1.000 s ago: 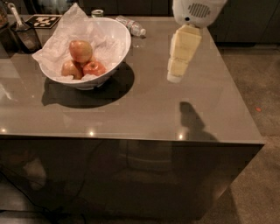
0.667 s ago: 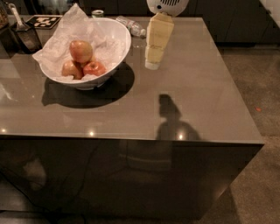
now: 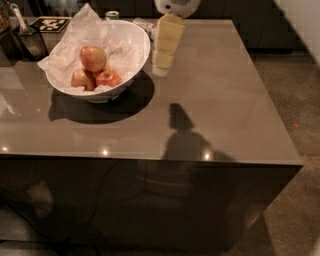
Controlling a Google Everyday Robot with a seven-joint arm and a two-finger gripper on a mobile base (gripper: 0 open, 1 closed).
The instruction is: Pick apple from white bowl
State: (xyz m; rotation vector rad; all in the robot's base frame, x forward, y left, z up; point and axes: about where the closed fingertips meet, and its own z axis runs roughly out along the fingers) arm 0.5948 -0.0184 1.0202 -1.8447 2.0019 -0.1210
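The white bowl (image 3: 131,70) sits on the grey table at the back left, lined with crumpled white paper. Three apples lie in it. The apple (image 3: 93,58), largest, yellowish with an orange-red blush, rests on top. A smaller bright red apple (image 3: 109,78) lies in front of it and a paler yellow one (image 3: 81,79) to its left. My gripper (image 3: 162,69) hangs from the top of the camera view just right of the bowl's rim, pale yellow, pointing down above the table. It holds nothing that I can see.
The grey table (image 3: 215,110) fills the view, with its right edge dropping to a bare concrete floor. A dark tray with a utensil (image 3: 27,37) and a black-and-white marker tag (image 3: 52,24) lie at the back left. A small can (image 3: 112,15) stands behind the bowl.
My gripper has moved left across the table, from right of centre to just beside the bowl's right rim. Its shadow moved left too. The apples and bowl have not moved.
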